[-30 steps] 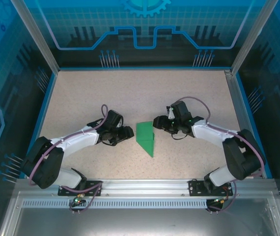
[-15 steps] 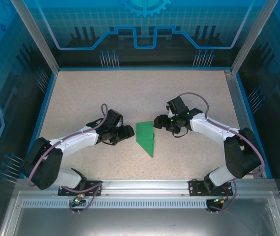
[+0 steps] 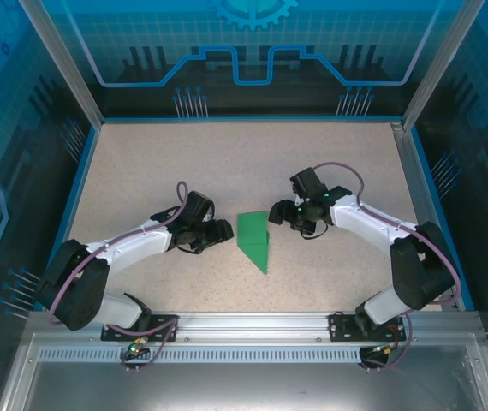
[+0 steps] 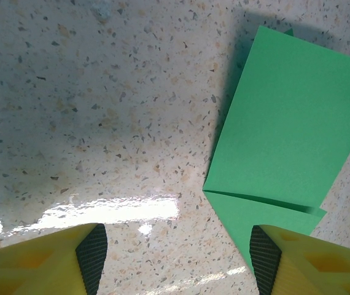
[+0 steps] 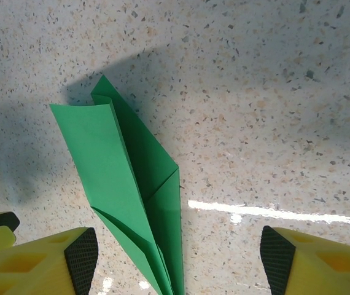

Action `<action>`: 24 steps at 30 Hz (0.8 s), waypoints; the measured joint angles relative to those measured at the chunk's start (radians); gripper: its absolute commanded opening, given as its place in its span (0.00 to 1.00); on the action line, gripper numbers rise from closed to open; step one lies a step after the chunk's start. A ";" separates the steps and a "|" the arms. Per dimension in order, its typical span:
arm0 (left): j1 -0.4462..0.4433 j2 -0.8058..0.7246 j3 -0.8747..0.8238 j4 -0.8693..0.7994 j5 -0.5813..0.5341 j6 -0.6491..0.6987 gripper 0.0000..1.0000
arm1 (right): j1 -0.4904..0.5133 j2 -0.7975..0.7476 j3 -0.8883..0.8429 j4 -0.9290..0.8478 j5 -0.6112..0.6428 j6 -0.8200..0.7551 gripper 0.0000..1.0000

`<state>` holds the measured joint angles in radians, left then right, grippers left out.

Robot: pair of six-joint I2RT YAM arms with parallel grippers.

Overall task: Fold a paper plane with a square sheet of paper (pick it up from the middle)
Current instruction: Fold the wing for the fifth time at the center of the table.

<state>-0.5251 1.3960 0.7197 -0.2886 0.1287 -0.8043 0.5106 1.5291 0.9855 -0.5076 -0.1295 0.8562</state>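
Observation:
The green paper plane (image 3: pixel 254 240) lies on the speckled table between both arms, its point toward the near edge. In the right wrist view the paper plane (image 5: pixel 129 184) shows layered wings and a centre fold. My left gripper (image 3: pixel 223 229) stands open just left of it, nothing between its yellow fingers; in its own view the paper plane (image 4: pixel 285 135) reaches the right fingertip (image 4: pixel 264 255). My right gripper (image 3: pixel 276 214) is open beside the plane's upper right corner, holding nothing. Seen from its wrist, the right gripper (image 5: pixel 178 261) has the plane's lower part between its spread fingers.
A blue-edged frame (image 3: pixel 87 163) and metal posts (image 3: pixel 415 163) border the table (image 3: pixel 244 163). A metal rail (image 3: pixel 252 330) with the arm bases runs along the near edge. Open tabletop lies beyond the plane and to both sides.
The right arm has shifted slightly, its gripper widening beside the plane. The left arm and the plane have stayed put.

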 measured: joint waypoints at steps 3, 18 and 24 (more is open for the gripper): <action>0.000 0.000 0.007 -0.006 0.000 0.002 0.67 | 0.001 0.025 0.032 -0.020 -0.001 0.000 0.74; 0.000 0.035 0.026 0.005 0.017 0.025 0.67 | 0.101 -0.076 0.033 0.002 0.027 -0.057 0.61; 0.000 0.062 0.023 0.057 0.053 0.003 0.66 | 0.105 -0.105 -0.079 0.084 -0.080 -0.080 0.32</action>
<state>-0.5251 1.4582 0.7422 -0.2314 0.1814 -0.8009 0.6159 1.4246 0.9066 -0.4240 -0.2096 0.7761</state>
